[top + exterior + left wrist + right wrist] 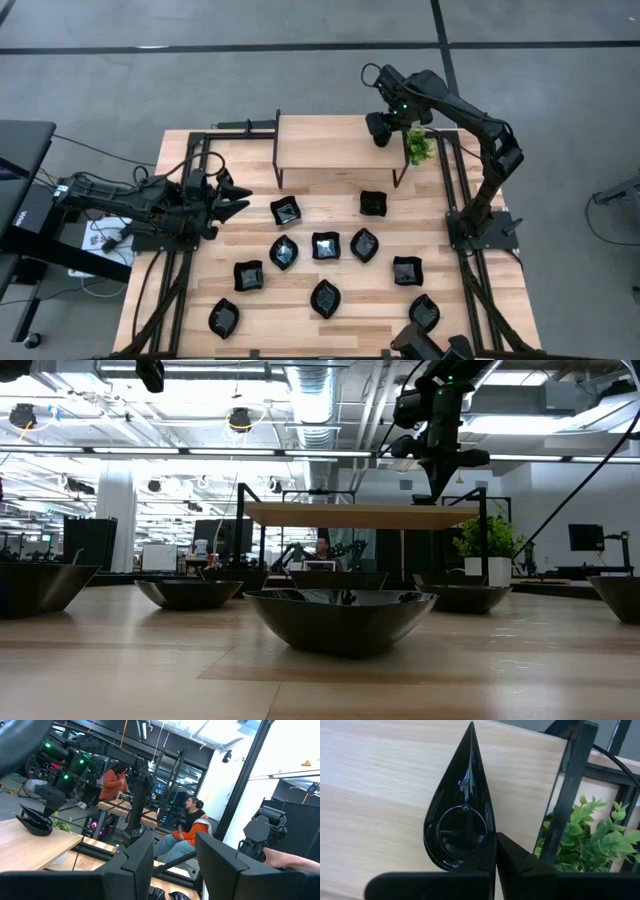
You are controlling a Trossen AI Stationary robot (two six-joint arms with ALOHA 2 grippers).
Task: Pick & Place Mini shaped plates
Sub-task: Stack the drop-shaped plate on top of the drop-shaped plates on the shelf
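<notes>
Wooden counter (340, 295) carries a raised wooden shelf (330, 140) on a black frame along its far edge, with a small green plant (418, 146) just beside the shelf's right end. Right arm reaches over that end; the right claw (495, 851) is closed on the rounded end of a teardrop plate (461, 815), pointed tip facing away, plate over the shelf top near its right edge, close to the frame post and the plant. Can't tell whether it rests on the teardrop under it yet. Left arm waits at the counter's left edge, left claw (232, 200) with fingers spread, holding nothing. My read: this is the place step, roughly one plate into the job. To do it well: lower until the plate base nests in the teardrop already on the shelf, keep it inboard of the right edge so it can't tip off, open only slightly more than the rim, then lift straight up so the fingers don't drag the glossy dish or brush the plant. Count, from the overhead view: ten black plates (325, 246) on the counter in front of the shelf, looks like five rounded squares and five pointed leaf ovals, though shapes are small and partly guessable; plus the one teardrop in the claw and another right under it on the shelf; one shelf; one plant. Something dark at the near edge, right of centre, can't identify. Two people sit in the room behind.
</notes>
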